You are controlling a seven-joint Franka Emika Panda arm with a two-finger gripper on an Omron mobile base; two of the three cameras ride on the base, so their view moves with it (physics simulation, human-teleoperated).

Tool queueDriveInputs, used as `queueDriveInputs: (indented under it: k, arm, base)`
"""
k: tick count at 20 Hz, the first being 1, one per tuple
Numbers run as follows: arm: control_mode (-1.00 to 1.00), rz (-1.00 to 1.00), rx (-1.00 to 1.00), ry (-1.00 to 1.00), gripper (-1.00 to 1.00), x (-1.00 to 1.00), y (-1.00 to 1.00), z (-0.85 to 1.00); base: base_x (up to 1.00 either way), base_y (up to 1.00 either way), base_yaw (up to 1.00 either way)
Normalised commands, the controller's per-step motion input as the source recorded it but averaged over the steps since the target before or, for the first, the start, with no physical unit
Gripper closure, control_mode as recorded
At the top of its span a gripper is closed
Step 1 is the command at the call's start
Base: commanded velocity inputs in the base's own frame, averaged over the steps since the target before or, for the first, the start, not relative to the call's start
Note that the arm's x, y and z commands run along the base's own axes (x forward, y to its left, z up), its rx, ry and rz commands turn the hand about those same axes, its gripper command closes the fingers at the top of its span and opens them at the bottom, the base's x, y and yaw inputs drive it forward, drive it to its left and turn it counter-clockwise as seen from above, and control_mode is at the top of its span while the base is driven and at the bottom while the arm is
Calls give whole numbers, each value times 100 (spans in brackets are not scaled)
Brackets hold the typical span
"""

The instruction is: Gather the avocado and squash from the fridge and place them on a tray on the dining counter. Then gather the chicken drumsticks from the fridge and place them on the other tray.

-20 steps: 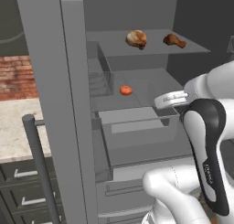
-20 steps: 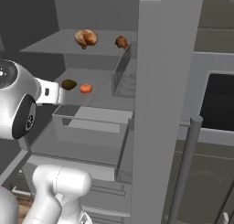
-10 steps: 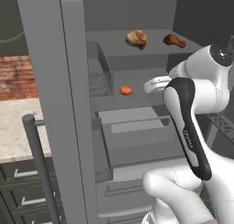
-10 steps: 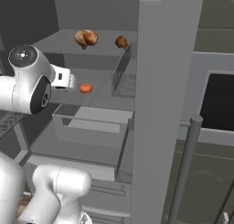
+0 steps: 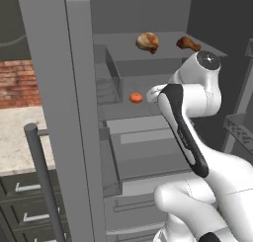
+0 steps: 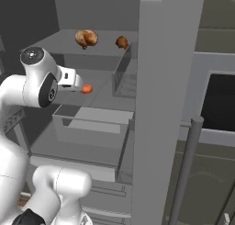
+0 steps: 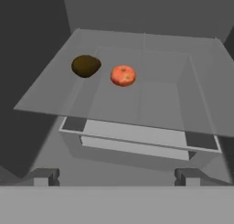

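**Avocado and squash wait on fridge shelf as open gripper looks on**

The avocado [image 7: 85,66] and the squash [image 7: 123,75] sit just beside each other, apart, on a grey glass fridge shelf [image 7: 192,109], above a clear drawer [image 7: 137,138]. Two chicken drumsticks [image 5: 147,42] lie on the shelf above. The gripper [image 7: 114,175], jaws spread wide and holding nothing, hovers in front of the produce shelf. The fridge door [image 5: 64,112] stands open beside the arm.
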Motion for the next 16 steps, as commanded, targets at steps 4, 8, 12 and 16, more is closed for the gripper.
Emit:
queueDriveInputs:
  k: [4, 8, 12, 16]
  arm:
    - [-100, 0, -2, 0, -100, 42, 9, -27]
    - [-100, -2, -1, -1, -100, 28, 8, -20]
    - [-100, -3, 0, 0, -100, 41, 6, -10]
    - [-100, -3, 0, 0, -100, 50, 0, -1]
  base:
    - [0, 0, 0]
    - [0, 0, 0]
    - [0, 0, 0]
    - [0, 0, 0]
